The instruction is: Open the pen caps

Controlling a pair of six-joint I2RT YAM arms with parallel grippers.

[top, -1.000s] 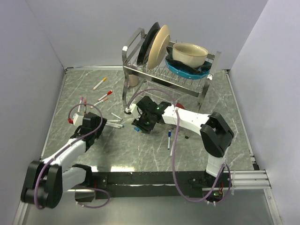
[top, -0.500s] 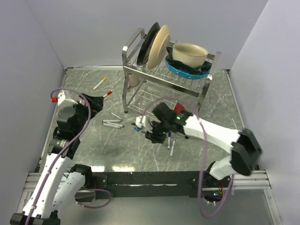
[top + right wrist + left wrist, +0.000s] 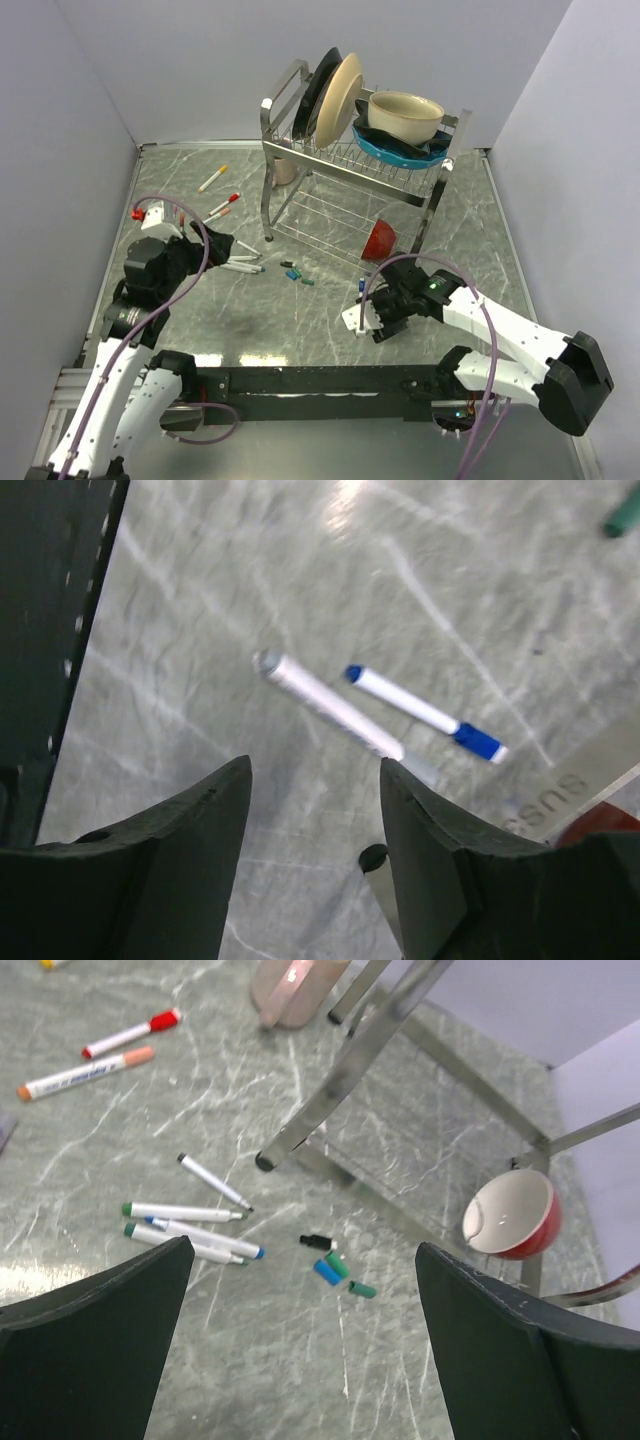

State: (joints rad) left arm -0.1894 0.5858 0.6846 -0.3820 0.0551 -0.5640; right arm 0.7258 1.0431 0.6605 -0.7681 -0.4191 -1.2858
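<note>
Several loose pen caps, one black (image 3: pixel 316 1242), one blue (image 3: pixel 327 1271) and two green (image 3: pixel 362 1288), lie together on the marble table; they also show in the top view (image 3: pixel 296 272). Four uncapped white pens (image 3: pixel 185 1228) lie left of them. A red-capped pen (image 3: pixel 130 1035), an orange-capped pen (image 3: pixel 85 1073) and a yellow-capped pen (image 3: pixel 213 178) lie further back. My left gripper (image 3: pixel 222 243) is open and empty, above the uncapped pens, its fingers (image 3: pixel 90 1350) wide apart. My right gripper (image 3: pixel 315 770) is open and empty, above a blurred white pen (image 3: pixel 325 702) and a blue-ended pen (image 3: pixel 420 712).
A metal dish rack (image 3: pixel 350 150) with plates and bowls stands at the back, one leg (image 3: pixel 300 1130) close to the pens. A red bowl (image 3: pixel 510 1215) lies under it and a pink cup (image 3: pixel 295 980) behind. A dark-ended grey rack leg shows beside my right finger.
My right gripper has pulled back from the table's middle toward the near right. My left arm has gone up and stayed near the uncapped pens. The loose caps now lie uncovered.
</note>
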